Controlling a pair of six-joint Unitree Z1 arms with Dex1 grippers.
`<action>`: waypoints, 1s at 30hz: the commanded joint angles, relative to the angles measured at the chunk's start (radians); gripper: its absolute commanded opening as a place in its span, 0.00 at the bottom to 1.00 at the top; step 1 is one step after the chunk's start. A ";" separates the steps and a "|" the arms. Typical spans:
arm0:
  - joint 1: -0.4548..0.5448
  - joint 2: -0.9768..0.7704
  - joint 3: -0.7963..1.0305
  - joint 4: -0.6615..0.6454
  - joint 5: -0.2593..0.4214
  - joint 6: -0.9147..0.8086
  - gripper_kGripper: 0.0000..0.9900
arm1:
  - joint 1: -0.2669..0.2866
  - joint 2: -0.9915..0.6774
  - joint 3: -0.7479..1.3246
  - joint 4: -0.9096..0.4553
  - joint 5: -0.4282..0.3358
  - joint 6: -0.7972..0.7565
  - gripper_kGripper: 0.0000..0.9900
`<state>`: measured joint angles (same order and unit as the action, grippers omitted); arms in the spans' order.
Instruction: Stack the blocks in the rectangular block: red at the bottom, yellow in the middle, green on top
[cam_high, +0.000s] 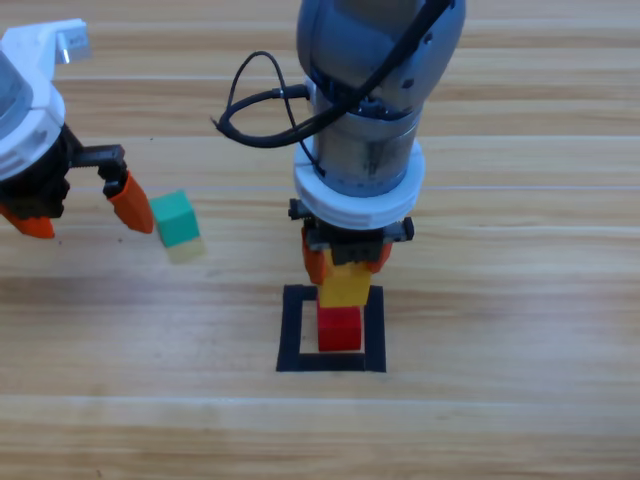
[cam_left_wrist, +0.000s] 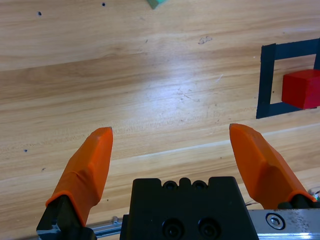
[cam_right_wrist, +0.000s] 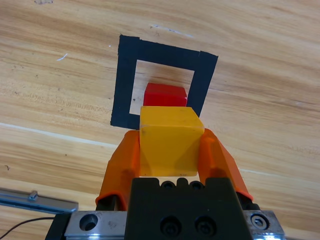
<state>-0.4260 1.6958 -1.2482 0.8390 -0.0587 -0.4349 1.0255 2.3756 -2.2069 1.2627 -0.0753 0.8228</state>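
Observation:
The red cube (cam_high: 340, 329) sits inside the black tape rectangle (cam_high: 294, 330) at the table's middle. My right gripper (cam_high: 346, 262) is shut on the yellow cube (cam_high: 345, 284), held just behind and above the red one; the right wrist view shows the yellow cube (cam_right_wrist: 169, 142) between the orange jaws with the red cube (cam_right_wrist: 165, 94) and the tape outline (cam_right_wrist: 123, 82) beyond. The green cube (cam_high: 176, 219) lies on the table to the left. My left gripper (cam_high: 85, 212) hangs open beside it, nothing between its fingers (cam_left_wrist: 87, 167). The left wrist view catches the red cube (cam_left_wrist: 302, 89) at its right edge.
Bare wooden tabletop surrounds the tape rectangle (cam_left_wrist: 266, 80). The right arm's grey body and a black cable (cam_high: 255, 110) loom over the middle of the table. A sliver of the green cube (cam_left_wrist: 156, 3) shows at the top edge of the left wrist view.

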 joint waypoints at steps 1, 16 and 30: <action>0.023 0.038 0.027 -0.017 -0.009 0.007 1.00 | 0.027 0.083 -0.020 0.012 -0.021 0.007 0.00; 0.024 0.053 0.075 -0.072 -0.021 0.001 1.00 | 0.025 0.117 -0.036 0.018 -0.041 0.006 0.04; 0.026 0.079 0.084 -0.095 -0.027 -0.001 1.00 | 0.027 0.114 -0.053 0.041 -0.035 0.009 0.04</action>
<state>-0.4254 1.7308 -1.1839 0.7591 -0.0698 -0.4349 1.0258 2.4427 -2.2506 1.2926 -0.1096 0.8228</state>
